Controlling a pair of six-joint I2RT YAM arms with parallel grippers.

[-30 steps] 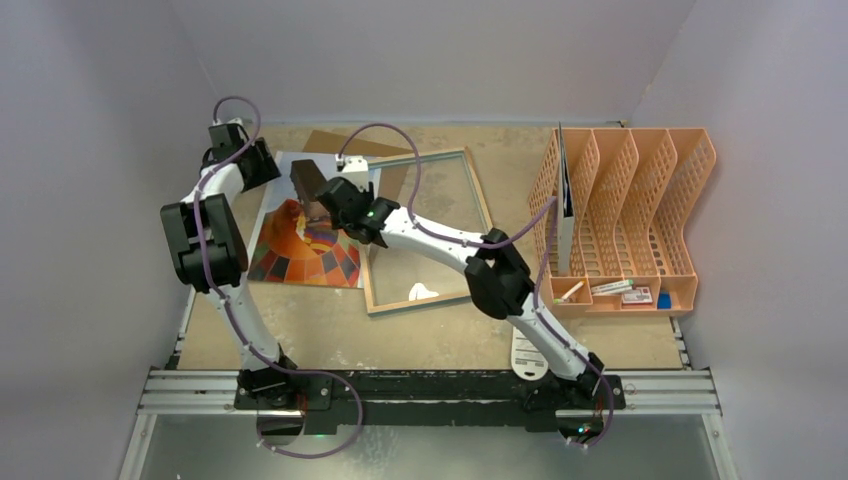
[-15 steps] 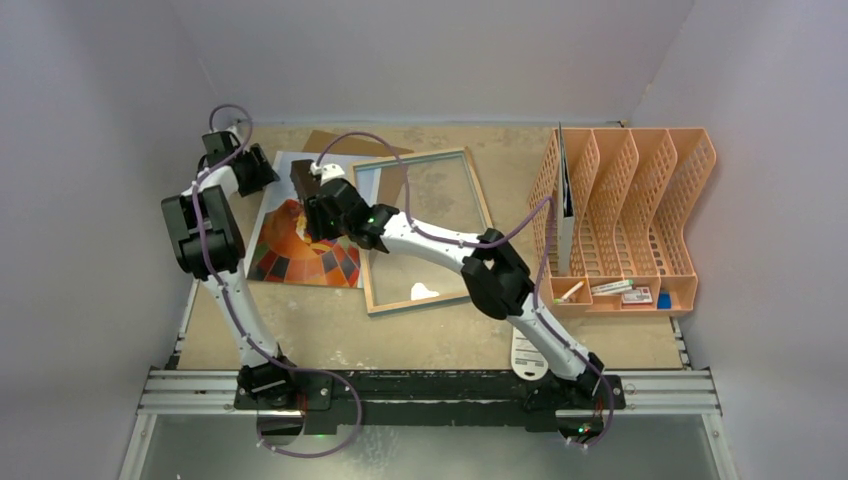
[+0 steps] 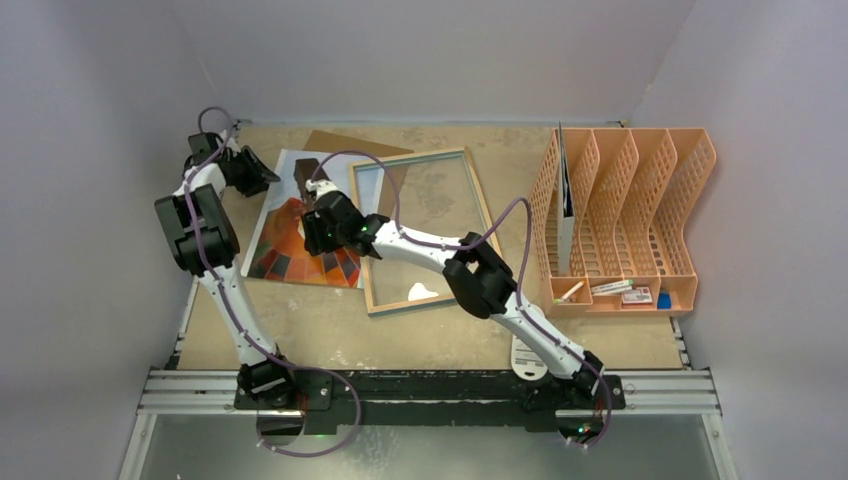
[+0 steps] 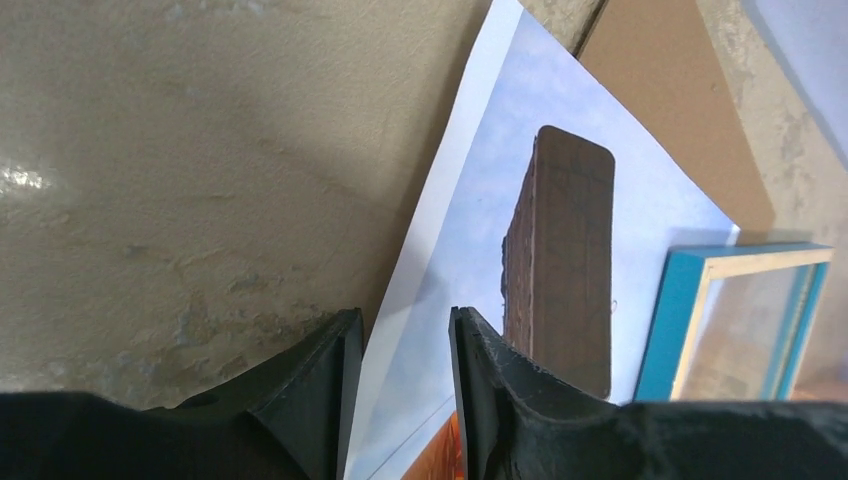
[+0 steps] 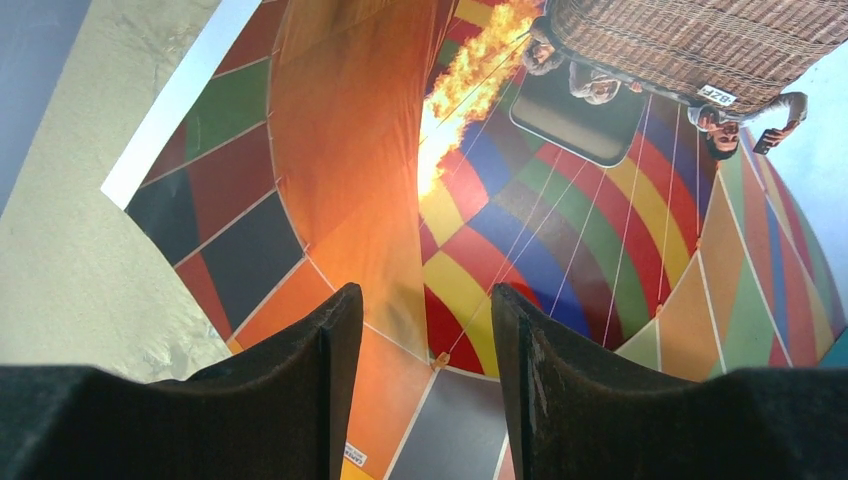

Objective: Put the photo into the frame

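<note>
Photo (image 3: 280, 240): lying picture-side up on the surface, just left of the frame (image 3: 420, 156), with the brown backing board (image 3: 340, 140) showing beyond its far edge.
Frame: lying flat, the surface showing through its glass, no photo in it.
Left jaws: I am holding them slightly apart, straddling the photo's white far-left edge; I am not seeing a pinch on the paper.
Right jaws: I am holding them open over the balloon's coloured panels, with nothing between them.
Progress: I am judging this as early, since nothing is seated yet.
Remaining: I am still needing a hold on the photo, a move across, squaring it to the pane and laying it in.
</note>
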